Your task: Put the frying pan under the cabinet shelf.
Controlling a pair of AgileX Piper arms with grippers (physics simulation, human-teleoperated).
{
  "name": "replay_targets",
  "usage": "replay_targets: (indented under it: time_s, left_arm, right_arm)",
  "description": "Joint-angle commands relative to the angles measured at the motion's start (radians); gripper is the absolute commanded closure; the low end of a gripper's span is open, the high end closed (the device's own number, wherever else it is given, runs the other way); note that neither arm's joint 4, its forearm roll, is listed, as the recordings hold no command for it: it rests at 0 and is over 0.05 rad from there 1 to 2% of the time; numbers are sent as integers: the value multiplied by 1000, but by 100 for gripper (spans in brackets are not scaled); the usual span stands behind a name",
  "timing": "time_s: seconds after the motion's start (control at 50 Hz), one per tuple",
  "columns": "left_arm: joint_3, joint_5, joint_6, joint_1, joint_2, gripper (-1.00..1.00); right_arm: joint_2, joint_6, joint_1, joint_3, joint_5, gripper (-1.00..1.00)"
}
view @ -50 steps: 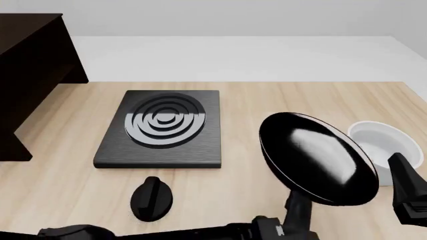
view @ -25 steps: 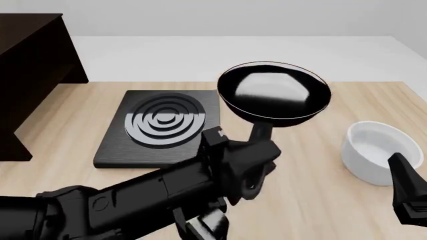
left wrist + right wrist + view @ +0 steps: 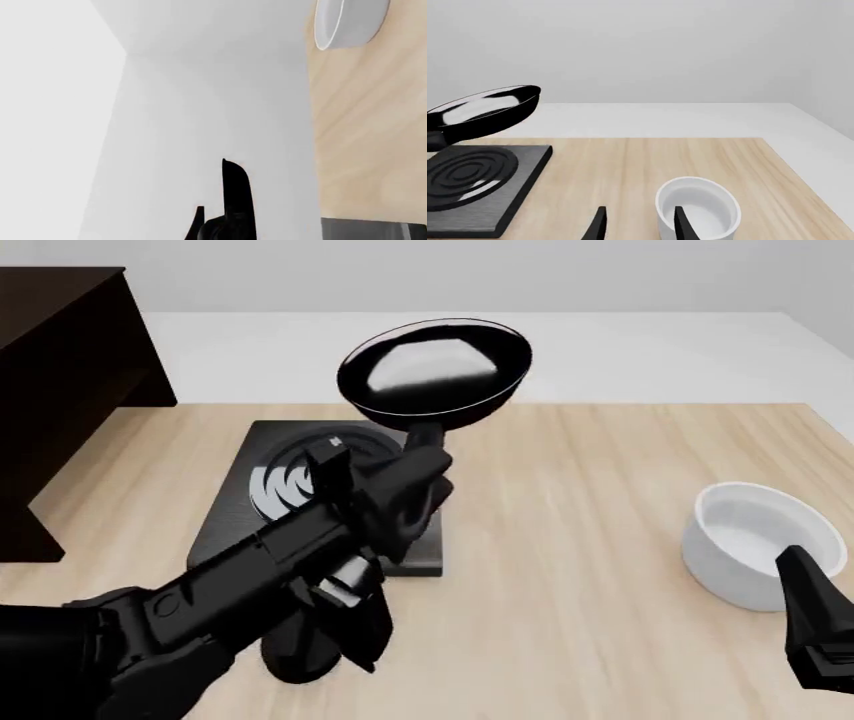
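The frying pan (image 3: 434,368) hangs in the air above the far edge of the stove plate, tilted so its glossy black inside faces the camera. My left gripper (image 3: 411,472) is shut on its straight black handle just below the bowl of the pan. The right wrist view shows the frying pan (image 3: 484,112) from the side, lifted over the stove. The cabinet shelf (image 3: 67,380) stands at the far left of the table, well to the left of the pan. At the near right, my right gripper (image 3: 639,226) is open and holds nothing, with the white bowl just beyond it.
The black stove plate (image 3: 267,540) lies left of centre, partly hidden by my left arm. A white bowl (image 3: 750,540) sits at the right, also visible as the bowl (image 3: 697,205). A small black knob (image 3: 296,660) peeks out beneath the arm.
The left arm has swung the pan leftward and farther back, from the right-centre of the table to above the stove's far edge. The right gripper has stayed still.
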Motion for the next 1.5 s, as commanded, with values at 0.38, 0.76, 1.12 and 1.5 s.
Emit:
replay_targets:
  time_s: [0.38,0.76,1.12,1.5]
  left_arm:
    - [91,-223,-116,272,-30,100]
    - [126,-241,-238,404,-60,100]
    - [156,-205,-305,507,-92,100]
    - [179,-164,-349,618,-105,100]
  right_arm:
    - [0,0,0,0,0,-100]
    - [0,0,0,0,0,-100]
    - [0,0,0,0,0,-100]
    - [0,0,0,0,0,-100]
